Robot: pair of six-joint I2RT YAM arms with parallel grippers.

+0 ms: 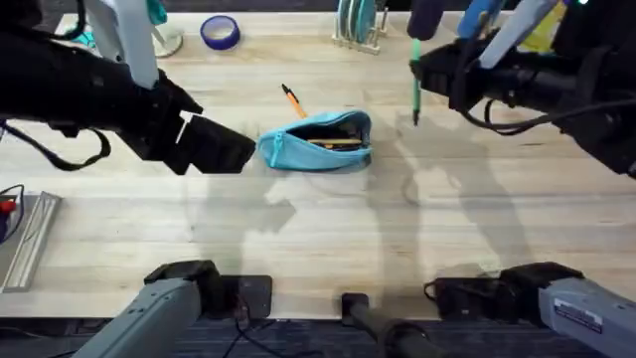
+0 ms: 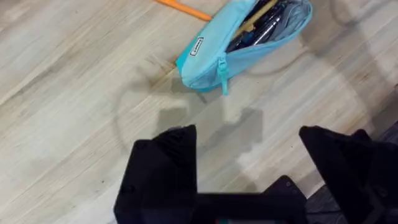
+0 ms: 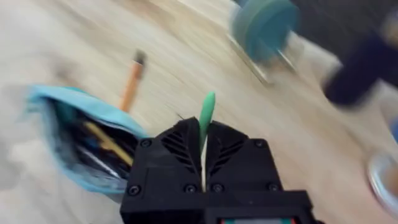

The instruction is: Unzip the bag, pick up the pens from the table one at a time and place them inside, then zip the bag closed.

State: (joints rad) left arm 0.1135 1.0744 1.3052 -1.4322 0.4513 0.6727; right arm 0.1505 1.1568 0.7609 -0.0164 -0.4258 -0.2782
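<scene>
Above the tabletop's far right, my right end effector [image 1: 417,62] clamps the green pen [image 1: 414,85]; next, lower it into the open bag [image 1: 318,140]; my left end effector [image 2: 247,158] gapes empty.

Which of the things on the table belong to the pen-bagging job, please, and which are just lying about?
Job: bag, unzipped; green pen in the right gripper; orange pen on the table.
Lying about: tape roll, rack.

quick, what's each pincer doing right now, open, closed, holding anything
Left pincer: open, holding nothing, hovering over the table near the bag.
Right pincer: closed on the green pen, raised above the table.
</scene>
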